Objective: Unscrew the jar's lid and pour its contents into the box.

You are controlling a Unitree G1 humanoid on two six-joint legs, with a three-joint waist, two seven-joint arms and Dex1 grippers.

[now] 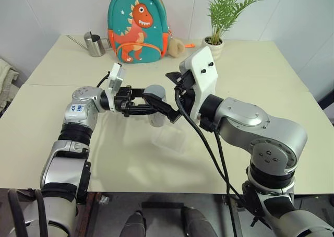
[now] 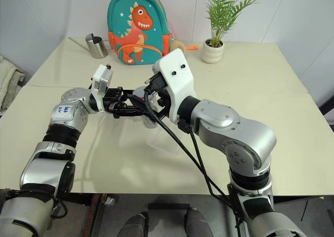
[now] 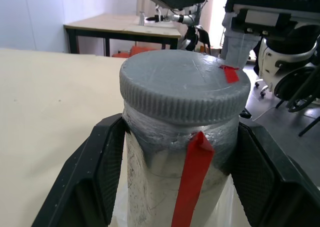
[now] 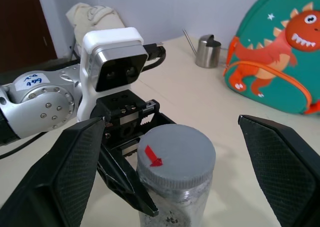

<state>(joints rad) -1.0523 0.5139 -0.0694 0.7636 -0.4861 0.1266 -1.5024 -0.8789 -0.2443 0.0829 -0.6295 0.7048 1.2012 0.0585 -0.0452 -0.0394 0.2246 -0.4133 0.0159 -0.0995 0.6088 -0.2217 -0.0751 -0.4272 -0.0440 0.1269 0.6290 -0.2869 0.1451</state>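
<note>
From the left eye view, the left gripper (image 1: 166,110) reached across above the cream table (image 1: 261,91), its black fingers clamped on the jar (image 1: 155,105), which it held upright over the clear box (image 1: 169,139). The right gripper (image 1: 175,80) came in from the other side, close to the jar. At the far edge stood a dinosaur backpack (image 1: 136,25), a steel watering can (image 1: 94,44) and a potted palm (image 1: 216,38).

The right eye view showed the same arrangement, though the black fingers of the right gripper hid part of the jar; the box showed faintly on the table just below the two grippers.

In the left wrist view, the lid (image 3: 184,89) sat screwed on the jar, grey and ribbed, with a small red mark near its edge. A red stripe (image 3: 192,179) ran down the jar's clear wall, and the left fingers (image 3: 92,179) pressed against the jar on both sides just below the lid.

In the right wrist view, the right fingers (image 4: 277,159) stood wide apart, one to each side of the lid and touching nothing. Tiny dark contents (image 4: 172,219) showed through the jar's wall below the neck.
</note>
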